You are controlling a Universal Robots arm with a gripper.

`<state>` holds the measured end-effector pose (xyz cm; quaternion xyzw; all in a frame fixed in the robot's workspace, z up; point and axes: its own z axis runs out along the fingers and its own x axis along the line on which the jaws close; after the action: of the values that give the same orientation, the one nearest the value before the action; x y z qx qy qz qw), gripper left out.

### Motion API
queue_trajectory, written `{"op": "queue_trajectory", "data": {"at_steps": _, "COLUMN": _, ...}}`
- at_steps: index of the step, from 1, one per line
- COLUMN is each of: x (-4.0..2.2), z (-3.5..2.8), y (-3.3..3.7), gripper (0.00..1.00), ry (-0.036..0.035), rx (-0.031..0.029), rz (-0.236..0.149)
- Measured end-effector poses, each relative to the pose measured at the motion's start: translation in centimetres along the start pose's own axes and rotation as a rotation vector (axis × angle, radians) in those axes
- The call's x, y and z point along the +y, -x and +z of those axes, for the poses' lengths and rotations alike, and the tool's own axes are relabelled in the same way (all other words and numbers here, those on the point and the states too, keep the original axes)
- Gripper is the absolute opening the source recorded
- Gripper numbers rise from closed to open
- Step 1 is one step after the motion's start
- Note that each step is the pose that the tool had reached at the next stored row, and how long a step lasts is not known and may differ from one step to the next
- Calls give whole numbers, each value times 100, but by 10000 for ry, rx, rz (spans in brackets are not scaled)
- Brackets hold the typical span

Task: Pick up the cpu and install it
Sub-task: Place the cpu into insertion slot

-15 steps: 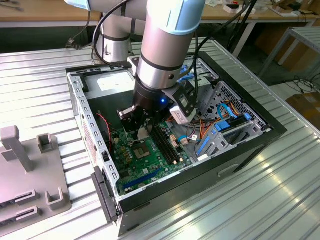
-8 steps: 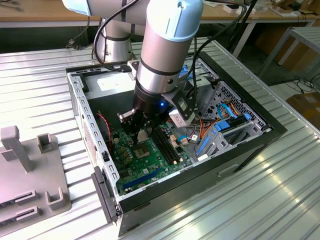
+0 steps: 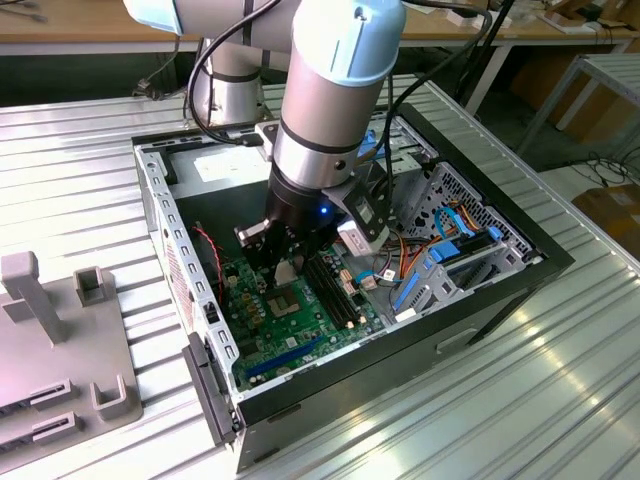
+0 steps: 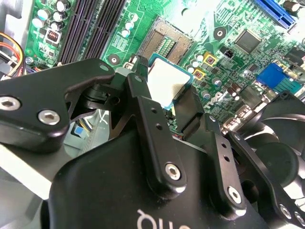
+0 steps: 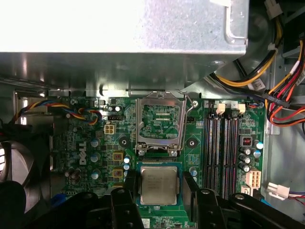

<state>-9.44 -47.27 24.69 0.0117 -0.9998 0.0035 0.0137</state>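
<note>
- pale silver-grey square cpu [image 5: 158,185], teal-ish rim around it
- flat green circuit board [image 5: 81,129], speckled with little silvery capacitor tops
- matte black metal gripper [image 5: 159,179]
- thin plastic-coated cable bundle [image 5: 281,102]: yellow, red, orange, black

One cpu [image 5: 158,185], one gripper [image 5: 159,187], one socket [image 5: 159,125] — one green board [image 5: 86,143], one case [image 3: 480,290]

The arm [image 3: 335,90] runs off the top of the exterior view and blocks the middle of the open computer case [image 3: 450,325]. Beneath it, the tips of the gripper [image 3: 283,272] are small but can be made out. In the second wrist view its fingers [image 4: 155,129] cover the lower edge of the cpu [image 4: 164,78], and the black fan [image 4: 281,143] is cut by the picture's edge. Whether the cpu touches the green board [image 5: 62,129] I cannot tell.
</note>
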Motion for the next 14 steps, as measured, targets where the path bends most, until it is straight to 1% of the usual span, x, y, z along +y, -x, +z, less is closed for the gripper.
{"op": "queue_trajectory", "data": {"at_steps": 6, "x": -9, "z": 13, "y": 0, "gripper": 47, "ry": -5, "rx": 3, "rz": 29}}
{"op": "queue_trajectory", "data": {"at_steps": 14, "x": -8, "z": 14, "y": 0, "gripper": 47, "ry": -3, "rx": 2, "rz": 54}}
